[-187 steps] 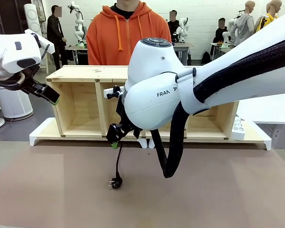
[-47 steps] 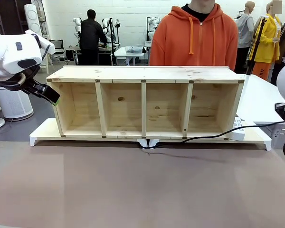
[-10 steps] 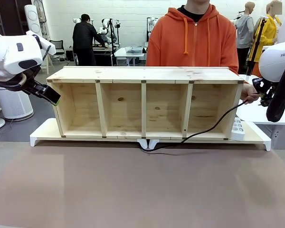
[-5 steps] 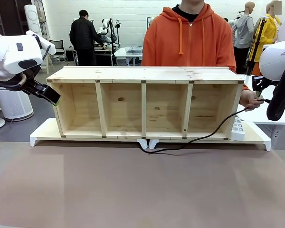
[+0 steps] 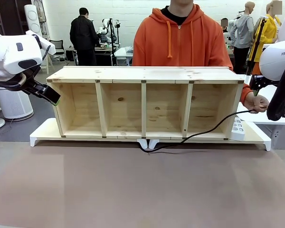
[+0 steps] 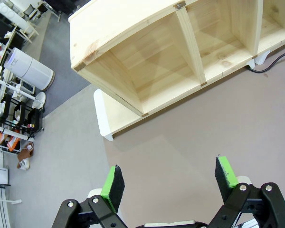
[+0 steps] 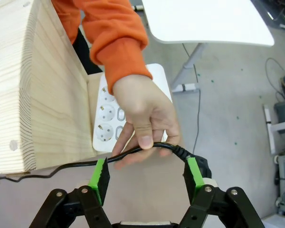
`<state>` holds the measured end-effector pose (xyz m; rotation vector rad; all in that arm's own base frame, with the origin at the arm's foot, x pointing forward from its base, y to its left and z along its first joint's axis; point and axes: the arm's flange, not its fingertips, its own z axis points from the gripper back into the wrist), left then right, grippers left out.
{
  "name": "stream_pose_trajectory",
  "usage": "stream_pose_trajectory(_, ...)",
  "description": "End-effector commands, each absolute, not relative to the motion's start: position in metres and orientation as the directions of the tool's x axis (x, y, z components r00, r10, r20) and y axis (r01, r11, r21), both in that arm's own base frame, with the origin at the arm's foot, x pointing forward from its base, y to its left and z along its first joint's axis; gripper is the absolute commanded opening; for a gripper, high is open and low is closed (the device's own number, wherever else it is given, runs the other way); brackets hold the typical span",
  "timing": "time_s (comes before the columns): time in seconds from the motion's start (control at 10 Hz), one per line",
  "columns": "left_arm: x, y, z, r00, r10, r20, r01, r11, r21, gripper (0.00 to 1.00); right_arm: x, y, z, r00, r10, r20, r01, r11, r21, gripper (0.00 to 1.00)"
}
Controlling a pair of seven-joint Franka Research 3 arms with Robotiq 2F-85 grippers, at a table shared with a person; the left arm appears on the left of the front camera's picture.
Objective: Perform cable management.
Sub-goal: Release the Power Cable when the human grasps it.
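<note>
Brown desk [image 5: 133, 190] under a wooden four-bay shelf [image 5: 145, 102] on white feet, white power strip [image 7: 115, 114] at its end. Black cable [image 5: 199, 131] trailing from below the shelf up to the person's hand [image 7: 145, 118], pinched there between the spread pads of the right pincer [image 7: 147, 176], pads apart and off the cord. Left pincer [image 6: 168, 179] released, hanging above bare desk near the shelf's other end.

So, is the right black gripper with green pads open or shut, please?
Open: the right gripper jaws stand apart around the thin black cable, which the person's hand pinches.
</note>
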<state>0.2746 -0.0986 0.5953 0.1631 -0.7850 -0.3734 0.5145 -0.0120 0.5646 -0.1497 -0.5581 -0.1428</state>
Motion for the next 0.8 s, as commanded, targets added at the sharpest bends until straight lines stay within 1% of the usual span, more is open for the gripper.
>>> stream_pose_trajectory(0.0,0.2768,-0.0995,0.5952,0.639,-0.386,0.666,0.265,0.922,0.281,1.0,0.5144,-0.0121,0.5635,0.841,-0.096,0.532,0.176,0.979,-0.103,0.81)
stream_pose_trajectory(0.7,0.2768,-0.0995,0.5952,0.639,-0.386,0.666,0.265,0.922,0.281,1.0,0.5144,-0.0121,0.5635,0.841,-0.096,0.532,0.176,0.979,-0.103,0.81)
